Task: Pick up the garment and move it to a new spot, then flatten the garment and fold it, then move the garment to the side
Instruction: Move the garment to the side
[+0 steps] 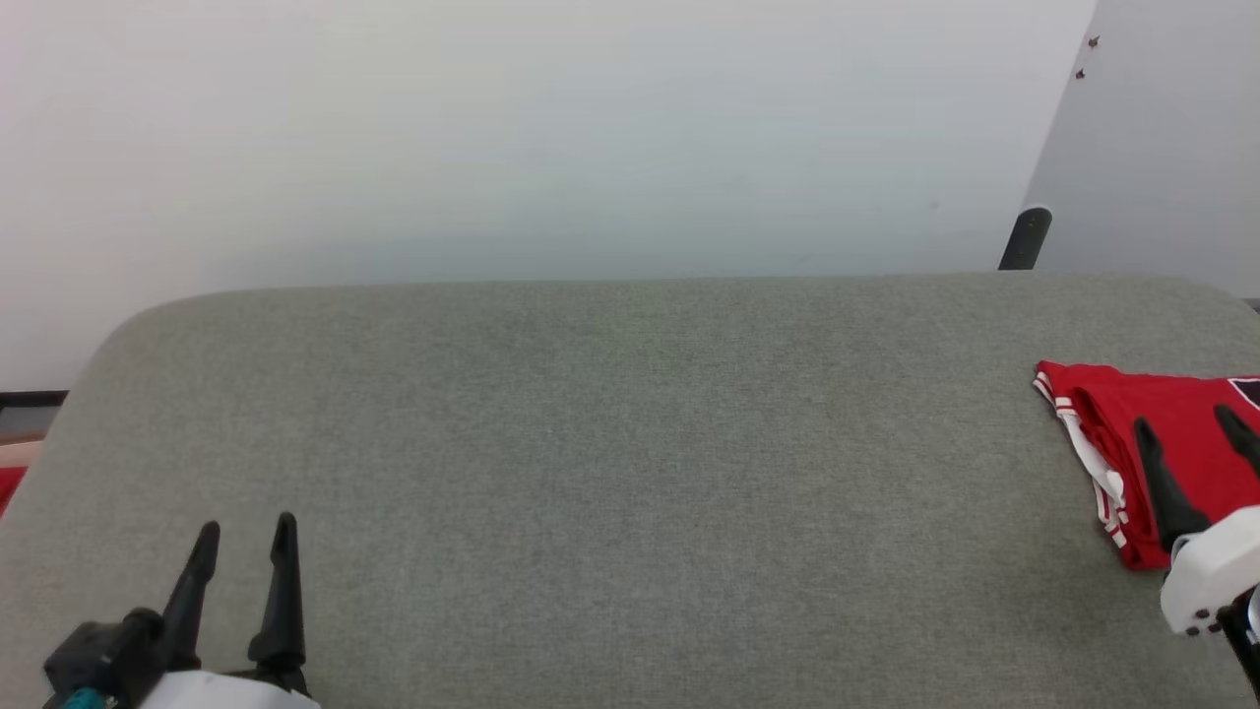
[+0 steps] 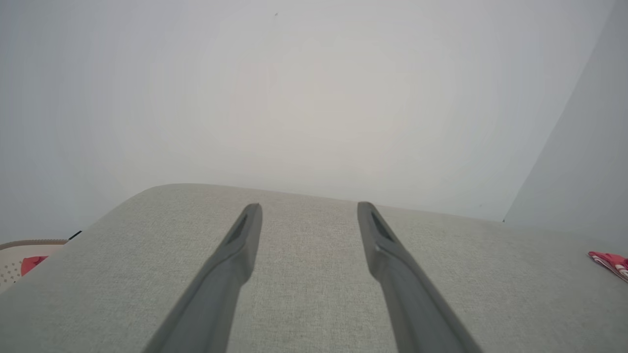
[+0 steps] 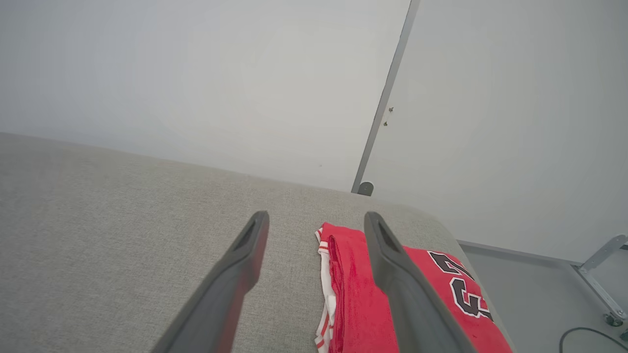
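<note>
The garment (image 1: pixel 1102 414) lies folded at the right end of the grey padded table (image 1: pixel 630 443): red, with white and striped trim along its left edge. Black white-edged "23" lettering (image 3: pixel 461 289) faces up on the garment (image 3: pixel 353 294). My right gripper (image 1: pixel 1184 423) stands open over the garment, nothing between its fingers; in the right wrist view the right gripper (image 3: pixel 318 216) has its right finger over the red cloth and its left finger over bare table. My left gripper (image 1: pixel 246 532) is open and empty at the table's near left. Past the left gripper (image 2: pixel 310 208), the garment (image 2: pixel 611 261) shows far right.
A pale perforated basket (image 2: pixel 12 264) holding a red cloth (image 2: pixel 32 264) sits off the table's left end. A black post (image 1: pixel 1026 238) rises behind the far right edge. White wall stands behind the table. On the floor to the right are a cable (image 3: pixel 588 333) and a metal bracket (image 3: pixel 603 274).
</note>
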`<state>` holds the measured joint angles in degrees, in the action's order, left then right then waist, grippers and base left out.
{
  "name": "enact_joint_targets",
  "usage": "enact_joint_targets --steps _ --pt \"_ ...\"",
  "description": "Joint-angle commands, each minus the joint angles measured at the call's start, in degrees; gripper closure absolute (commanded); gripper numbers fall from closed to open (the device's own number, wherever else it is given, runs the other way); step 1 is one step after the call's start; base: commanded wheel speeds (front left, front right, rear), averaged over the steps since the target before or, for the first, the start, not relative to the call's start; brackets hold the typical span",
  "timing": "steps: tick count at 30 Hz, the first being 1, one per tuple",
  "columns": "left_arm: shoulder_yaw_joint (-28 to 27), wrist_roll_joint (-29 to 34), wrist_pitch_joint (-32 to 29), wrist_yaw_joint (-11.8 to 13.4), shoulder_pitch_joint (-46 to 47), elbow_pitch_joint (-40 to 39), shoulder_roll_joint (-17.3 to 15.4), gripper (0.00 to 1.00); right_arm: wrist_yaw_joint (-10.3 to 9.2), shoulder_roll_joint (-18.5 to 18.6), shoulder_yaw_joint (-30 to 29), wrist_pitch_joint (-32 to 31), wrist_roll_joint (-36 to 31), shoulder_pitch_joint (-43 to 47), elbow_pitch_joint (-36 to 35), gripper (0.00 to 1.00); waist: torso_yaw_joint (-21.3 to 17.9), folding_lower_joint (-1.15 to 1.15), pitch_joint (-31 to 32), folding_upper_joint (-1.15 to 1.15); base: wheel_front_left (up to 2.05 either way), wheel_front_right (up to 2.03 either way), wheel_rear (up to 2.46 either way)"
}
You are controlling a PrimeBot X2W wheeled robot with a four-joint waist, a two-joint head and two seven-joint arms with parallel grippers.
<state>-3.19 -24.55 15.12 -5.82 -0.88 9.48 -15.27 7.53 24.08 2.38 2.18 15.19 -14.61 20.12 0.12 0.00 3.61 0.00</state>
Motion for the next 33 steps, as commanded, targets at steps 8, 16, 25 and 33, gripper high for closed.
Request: enact_joint_targets --steps 8,16,25,33 --pt "-1.8 1.7 0.0 -0.8 -2.3 -0.9 0.8 0.00 -0.09 -2.9 -1.6 1.8 -1.8 5.5 -3.1 0.00 1.0 0.00 0.7 0.00 0.00 0.00 0.00" --pt "-2.5 2.5 0.0 -1.1 -3.2 -0.5 1.1 0.00 -0.09 -5.0 -2.4 4.2 -4.6 9.1 -6.2 0.00 1.3 0.00 1.1 0.00 0.00 0.00 0.00" --pt "-2.3 2.0 0.0 -1.5 -4.7 0.4 0.6 0.00 -0.09 -7.8 -2.9 6.4 -7.9 13.3 -10.6 0.00 1.4 0.00 1.6 0.00 0.00 0.00 0.00" --pt "-2.1 1.2 0.0 -1.6 -5.3 1.2 0.5 0.00 -0.09 -9.5 -3.0 6.4 -9.0 15.6 -13.3 0.00 1.1 0.00 1.8 0.00 0.00 0.00 0.00"
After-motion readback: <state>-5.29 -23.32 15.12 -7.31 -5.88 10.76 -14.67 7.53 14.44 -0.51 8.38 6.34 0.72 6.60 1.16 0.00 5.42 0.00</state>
